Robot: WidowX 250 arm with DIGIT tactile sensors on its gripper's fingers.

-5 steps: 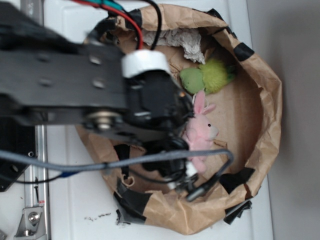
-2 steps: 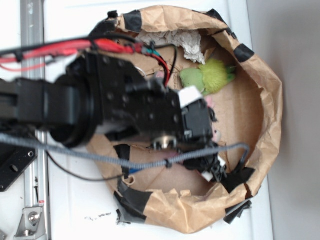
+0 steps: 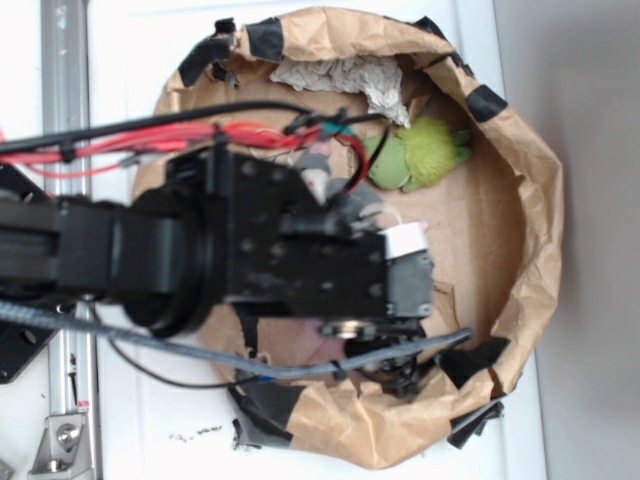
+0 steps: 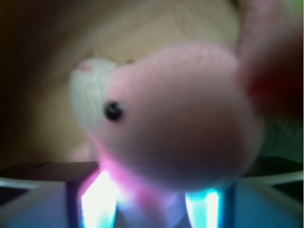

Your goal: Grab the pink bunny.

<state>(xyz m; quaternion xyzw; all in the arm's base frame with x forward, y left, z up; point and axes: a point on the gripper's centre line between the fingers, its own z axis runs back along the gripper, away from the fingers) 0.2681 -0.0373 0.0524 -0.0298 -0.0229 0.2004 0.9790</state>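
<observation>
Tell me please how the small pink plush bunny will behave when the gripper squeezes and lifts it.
The small pink plush bunny looks fuzzy and stuffed, so it will probably squash between the fingers rather than resist. Being soft fabric, it is likely light and unlikely to slip or break. Its ear may flop. Whether the gripper has closed on the bunny's body cannot be told here.
</observation>
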